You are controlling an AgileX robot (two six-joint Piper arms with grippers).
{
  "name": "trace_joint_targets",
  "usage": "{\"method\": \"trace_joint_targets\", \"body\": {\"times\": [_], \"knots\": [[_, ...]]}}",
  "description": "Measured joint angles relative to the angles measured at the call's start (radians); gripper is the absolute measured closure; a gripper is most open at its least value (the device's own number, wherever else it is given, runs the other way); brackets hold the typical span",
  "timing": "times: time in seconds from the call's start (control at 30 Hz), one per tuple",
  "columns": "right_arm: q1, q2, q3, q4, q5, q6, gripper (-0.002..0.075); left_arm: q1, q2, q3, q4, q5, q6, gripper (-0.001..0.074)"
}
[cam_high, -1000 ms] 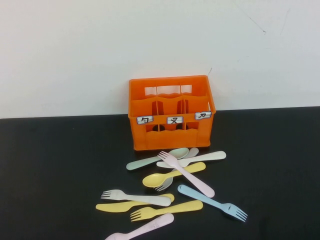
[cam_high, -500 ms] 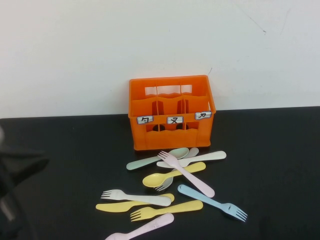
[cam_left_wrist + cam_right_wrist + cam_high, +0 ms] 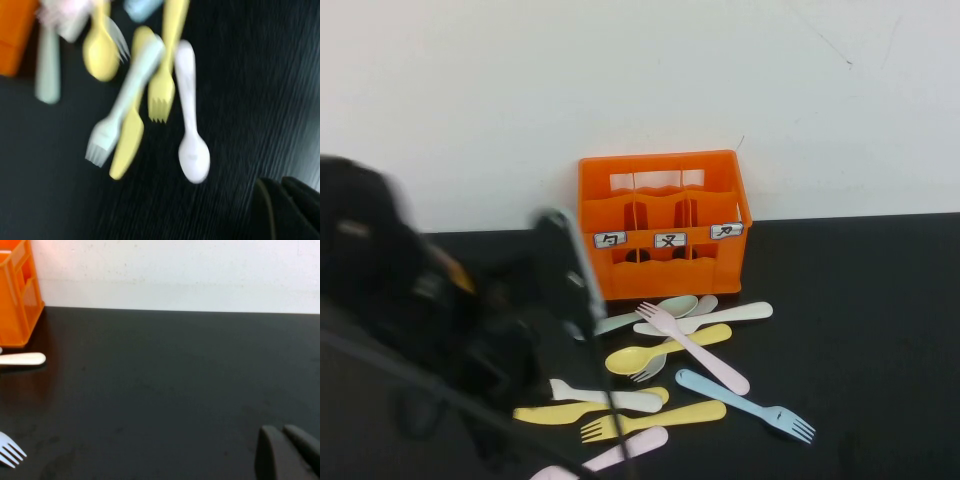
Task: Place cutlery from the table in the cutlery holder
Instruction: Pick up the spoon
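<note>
One orange crate (image 3: 665, 285), three white labels (image 3: 670, 240) on its front. Ten pieces of cutlery (image 3: 670, 350): five forks (image 3: 705, 362), three spoons (image 3: 630, 360), two knives (image 3: 730, 315). Two grippers: left gripper (image 3: 570, 275) beside the pile, right gripper (image 3: 287, 450) over bare table (image 3: 175, 390)

cutlery (image 3: 670, 345) looks like matte pastel plastic, pretty smooth. cutlery holder (image 3: 662, 275) is bright orange plastic with a slight sheen, paper-looking white labels (image 3: 670, 240). table (image 3: 860, 320) is matte black, finely ribbed.
</note>
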Motion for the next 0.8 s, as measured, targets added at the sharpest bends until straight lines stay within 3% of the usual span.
{"method": "trace_joint_targets", "body": {"times": [0.07,0.17,0.27,0.33,0.8], "knots": [[0.0,0.0,0.0,0.0,0.0,0.0,0.0729,-0.069,0.072,-0.001,0.065,-0.014,-0.048,0.0695],[0.0,0.0,0.0,0.0,0.0,0.0,0.0729,-0.138,0.172,-0.005,0.095,-0.056,-0.118,0.0577],[0.0,0.0,0.0,0.0,0.0,0.0,0.0729,-0.17,0.27,-0.005,0.099,-0.122,-0.198,0.0454],[0.0,0.0,0.0,0.0,0.0,0.0,0.0729,-0.175,0.33,-0.007,0.101,-0.163,-0.23,0.0411],[0.0,0.0,0.0,0.0,0.0,0.0,0.0729,-0.175,0.571,-0.009,0.098,-0.289,-0.236,0.0378]]}}
